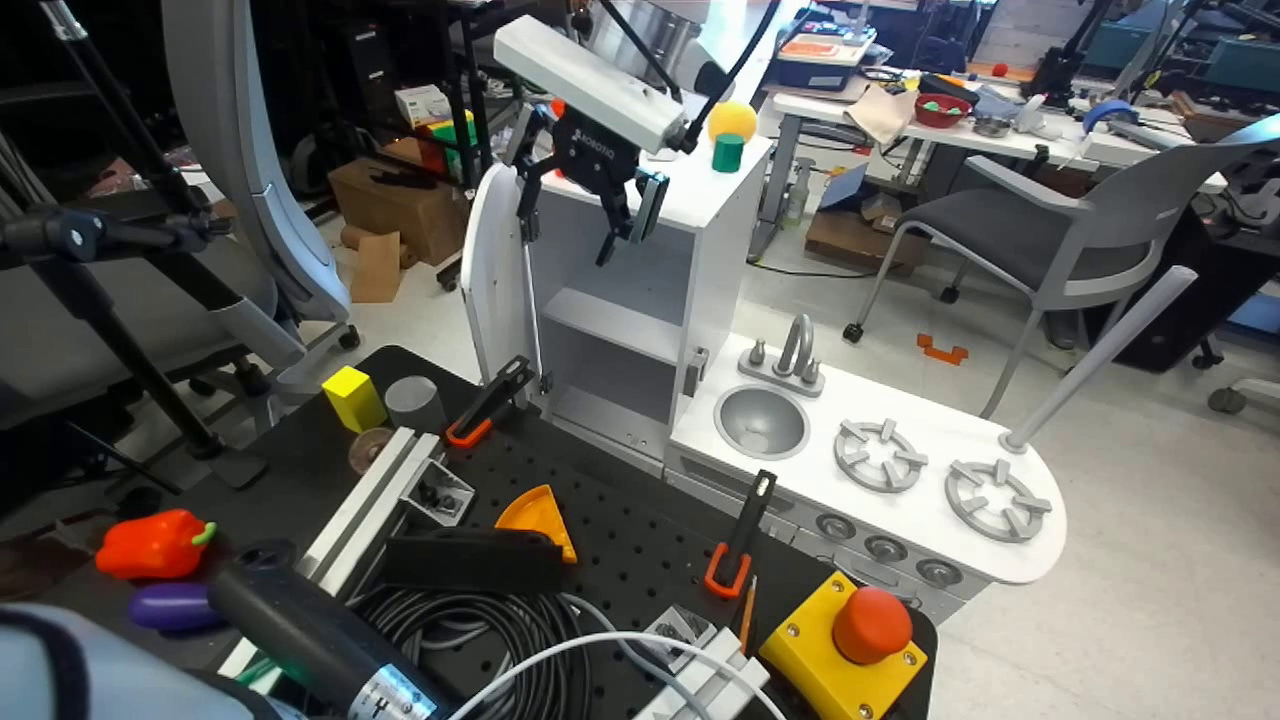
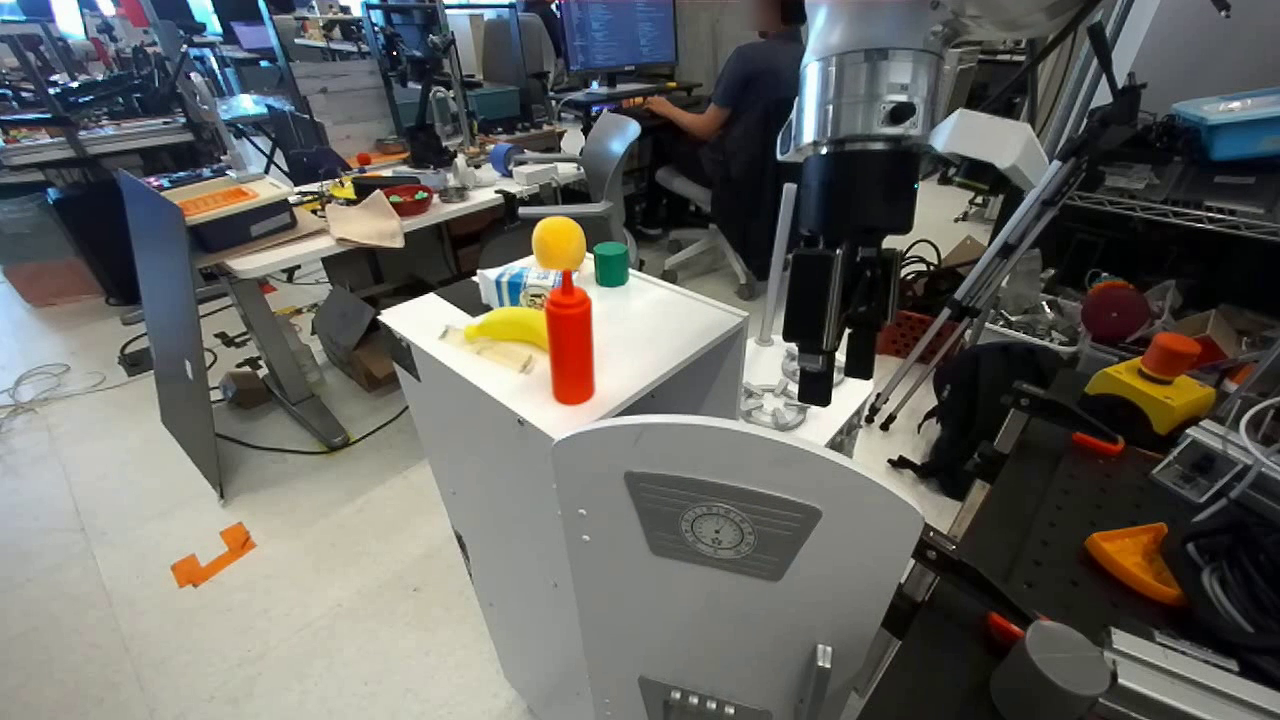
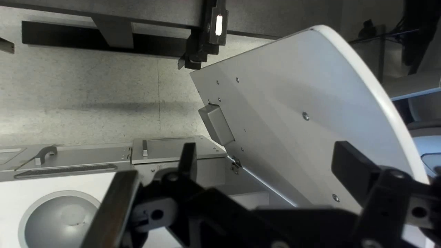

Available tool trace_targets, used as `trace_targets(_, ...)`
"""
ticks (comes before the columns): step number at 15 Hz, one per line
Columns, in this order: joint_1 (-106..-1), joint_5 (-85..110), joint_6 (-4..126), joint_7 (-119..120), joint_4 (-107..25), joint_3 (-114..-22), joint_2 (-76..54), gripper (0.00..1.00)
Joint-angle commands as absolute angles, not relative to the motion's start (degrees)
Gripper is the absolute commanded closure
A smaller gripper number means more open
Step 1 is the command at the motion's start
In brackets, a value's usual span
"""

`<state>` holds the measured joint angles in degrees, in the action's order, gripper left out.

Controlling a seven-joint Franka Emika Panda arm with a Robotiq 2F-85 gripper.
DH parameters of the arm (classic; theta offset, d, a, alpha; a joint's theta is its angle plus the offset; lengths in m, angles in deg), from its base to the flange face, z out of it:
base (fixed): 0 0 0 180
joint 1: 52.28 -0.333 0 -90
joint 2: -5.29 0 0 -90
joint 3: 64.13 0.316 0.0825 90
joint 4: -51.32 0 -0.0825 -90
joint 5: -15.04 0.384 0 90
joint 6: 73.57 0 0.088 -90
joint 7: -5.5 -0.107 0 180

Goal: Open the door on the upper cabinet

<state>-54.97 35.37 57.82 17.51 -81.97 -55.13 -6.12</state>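
The upper cabinet (image 1: pixel 725 265) is a tall white box whose shelves show in an exterior view. It also shows in an exterior view from its side (image 2: pixel 480 540). Its door (image 1: pixel 495 280) stands swung wide open. The door's outer face with a grey dial panel (image 2: pixel 735 640) faces the camera in an exterior view. Its inner face (image 3: pixel 289 103) fills the right of the wrist view. My gripper (image 1: pixel 577 238) is open and empty, high in front of the cabinet opening. It also shows in an exterior view (image 2: pixel 838 378) and in the wrist view (image 3: pixel 268 162). No contact with the door is visible.
A red bottle (image 2: pixel 571 345), banana (image 2: pixel 510 326), yellow ball (image 2: pixel 558 243) and green cylinder (image 2: pixel 611 264) stand on the cabinet top. A low counter with a sink (image 1: pixel 762 422) and burners adjoins it. A black table (image 1: pixel 620 500) holds clamps, cables and a red button box (image 1: pixel 840 650).
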Motion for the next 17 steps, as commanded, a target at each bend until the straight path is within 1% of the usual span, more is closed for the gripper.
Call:
trace_targets(1,-54.6,36.7,58.9,20.9,-85.7,-55.4,-1.6,0.00)
trace_targets(10,-58.1,39.8,66.3,21.8,-96.2,-55.7,14.0,0.00)
trace_targets(11,-58.6,39.6,66.4,21.0,-95.7,-55.9,14.6,0.00)
trace_targets(12,-58.5,38.0,64.3,20.7,-93.4,-56.5,10.9,0.00)
trace_targets(17,-58.8,37.9,64.2,20.4,-93.8,-56.8,11.2,0.00)
